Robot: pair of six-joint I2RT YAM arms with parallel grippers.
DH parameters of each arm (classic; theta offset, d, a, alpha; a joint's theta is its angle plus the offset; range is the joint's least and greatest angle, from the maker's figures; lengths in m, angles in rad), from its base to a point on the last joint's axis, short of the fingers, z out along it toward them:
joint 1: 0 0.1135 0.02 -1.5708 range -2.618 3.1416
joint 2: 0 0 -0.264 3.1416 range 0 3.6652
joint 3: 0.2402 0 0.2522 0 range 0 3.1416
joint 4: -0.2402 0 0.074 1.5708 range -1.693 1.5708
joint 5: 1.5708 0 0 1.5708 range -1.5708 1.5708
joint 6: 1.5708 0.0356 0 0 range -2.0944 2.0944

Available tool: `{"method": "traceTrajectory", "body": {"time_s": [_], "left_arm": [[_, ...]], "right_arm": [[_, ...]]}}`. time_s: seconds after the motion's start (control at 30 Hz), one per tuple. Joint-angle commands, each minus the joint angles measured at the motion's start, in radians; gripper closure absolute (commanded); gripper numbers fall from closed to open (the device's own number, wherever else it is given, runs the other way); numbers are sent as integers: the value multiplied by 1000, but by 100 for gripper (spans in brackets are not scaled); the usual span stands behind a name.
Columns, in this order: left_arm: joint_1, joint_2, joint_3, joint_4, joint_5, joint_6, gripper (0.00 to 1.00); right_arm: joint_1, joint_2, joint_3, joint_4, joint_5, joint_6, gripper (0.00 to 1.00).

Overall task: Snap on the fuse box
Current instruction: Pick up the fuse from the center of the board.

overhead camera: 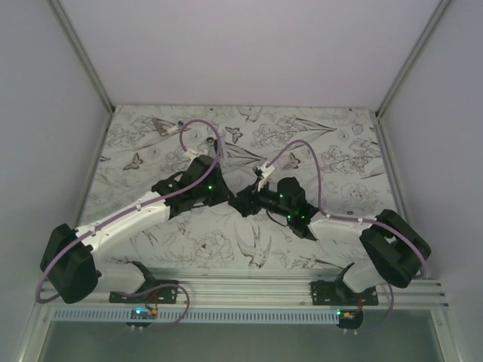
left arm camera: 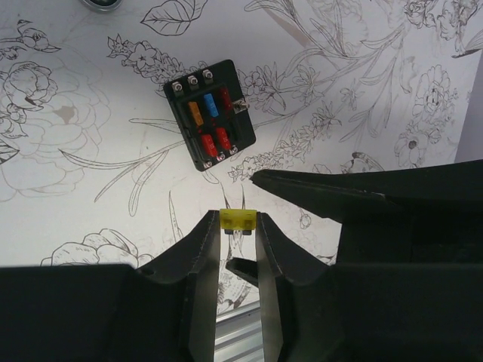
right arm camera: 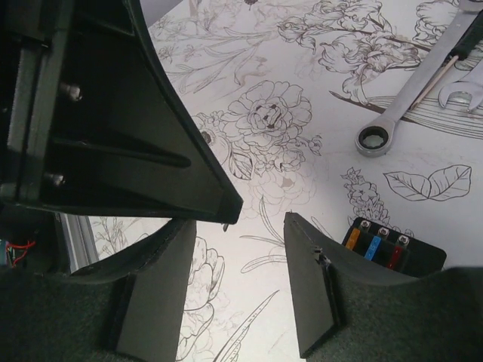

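Note:
The fuse box (left arm camera: 210, 115) is a small black box lying flat on the flower-print table, with orange, blue and red fuses in its slots. It also shows at the lower right of the right wrist view (right arm camera: 394, 250), partly behind a finger. My left gripper (left arm camera: 238, 224) is shut on a small yellow fuse (left arm camera: 238, 218), held above the table, short of the box. My right gripper (right arm camera: 243, 225) is open and empty, right beside the left gripper's tip (right arm camera: 215, 197). In the top view both grippers (overhead camera: 232, 197) (overhead camera: 250, 204) meet at the table's middle and hide the box.
Grey wrenches (right arm camera: 411, 102) lie on the table beyond the fuse box. The ring end of a wrench sits at the far edge of the left wrist view. The right finger (left arm camera: 355, 192) crosses just right of the yellow fuse. White walls enclose the table.

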Motion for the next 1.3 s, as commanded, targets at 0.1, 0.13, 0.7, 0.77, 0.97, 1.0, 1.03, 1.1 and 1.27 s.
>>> {"method": "traceTrajectory", "body": {"time_s": [0.1, 0.13, 0.7, 0.77, 0.97, 1.0, 1.03, 1.1, 1.27], "left_arm": [[-16, -9, 7, 14, -22, -55, 81], [-18, -8, 5, 17, -21, -57, 81], [-24, -50, 3, 30, -9, 35, 62], [-22, -86, 1, 28, -3, 101, 54], [1, -199, 11, 7, 131, 439, 45], [8, -219, 8, 5, 174, 493, 45], [16, -238, 5, 3, 225, 540, 45], [21, -269, -6, 4, 294, 618, 45], [21, -270, -7, 10, 412, 738, 48]], "right_arm": [[18, 44, 9, 114, -10, 19, 50], [19, 49, 9, 118, -11, 19, 51], [13, 54, 15, 89, -66, -16, 100], [2, 40, 22, 65, -100, -39, 100], [-59, -9, 70, -71, -324, -112, 100], [-67, -23, 77, -98, -360, -126, 100], [-79, -35, 84, -120, -412, -138, 100], [-108, -56, 104, -171, -506, -158, 100], [-136, -93, 195, -372, -678, -258, 100]]}}
